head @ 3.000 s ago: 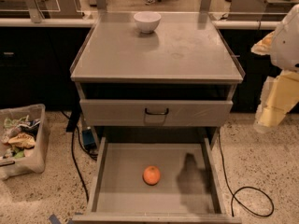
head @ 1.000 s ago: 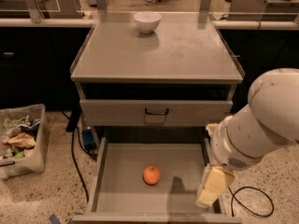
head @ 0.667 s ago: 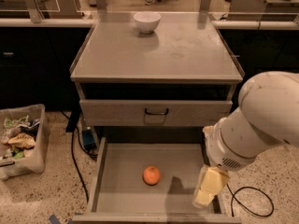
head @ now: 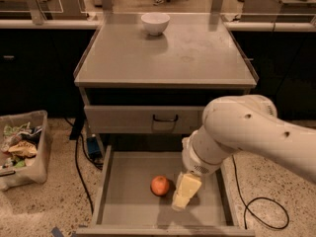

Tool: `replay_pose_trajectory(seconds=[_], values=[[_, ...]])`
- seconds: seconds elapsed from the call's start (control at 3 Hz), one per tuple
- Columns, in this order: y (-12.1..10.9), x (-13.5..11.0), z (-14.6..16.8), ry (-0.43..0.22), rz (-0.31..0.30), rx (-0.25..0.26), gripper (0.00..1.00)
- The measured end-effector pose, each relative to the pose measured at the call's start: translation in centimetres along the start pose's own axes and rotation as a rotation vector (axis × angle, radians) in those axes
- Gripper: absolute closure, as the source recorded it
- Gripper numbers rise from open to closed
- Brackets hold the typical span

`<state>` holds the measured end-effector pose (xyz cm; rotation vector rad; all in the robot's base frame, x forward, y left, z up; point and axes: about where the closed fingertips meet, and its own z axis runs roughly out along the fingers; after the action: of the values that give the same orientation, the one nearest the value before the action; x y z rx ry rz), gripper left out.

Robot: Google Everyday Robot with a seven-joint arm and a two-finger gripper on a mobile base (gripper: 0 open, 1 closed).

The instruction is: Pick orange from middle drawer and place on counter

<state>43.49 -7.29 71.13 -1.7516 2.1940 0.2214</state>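
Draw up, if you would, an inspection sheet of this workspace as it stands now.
Surface: the counter is grey metal and carries a white bowl near its back edge.
Job's things: the orange lies on the floor of the open middle drawer, not yet on the counter.
Clutter: a bin of mixed scraps stands on the floor at picture left.
Grippers: the gripper hangs inside the middle drawer, close beside the orange at picture right; contact cannot be told.
Cables: a black cable loop lies on the floor at picture right; a second cable runs down at picture left of the drawer.
Surroundings: the upper drawer is closed; dark benches stand behind.
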Motion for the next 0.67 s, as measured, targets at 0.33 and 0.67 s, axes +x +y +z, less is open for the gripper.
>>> replay_pose_trajectory(seconds=[0.33,0.67], values=[[0.1,-1.5,3.8,0.004,-0.040,0.012,0.00],[-0.5,0.6,7.3,0.081,-0.041,0.091,0.00]])
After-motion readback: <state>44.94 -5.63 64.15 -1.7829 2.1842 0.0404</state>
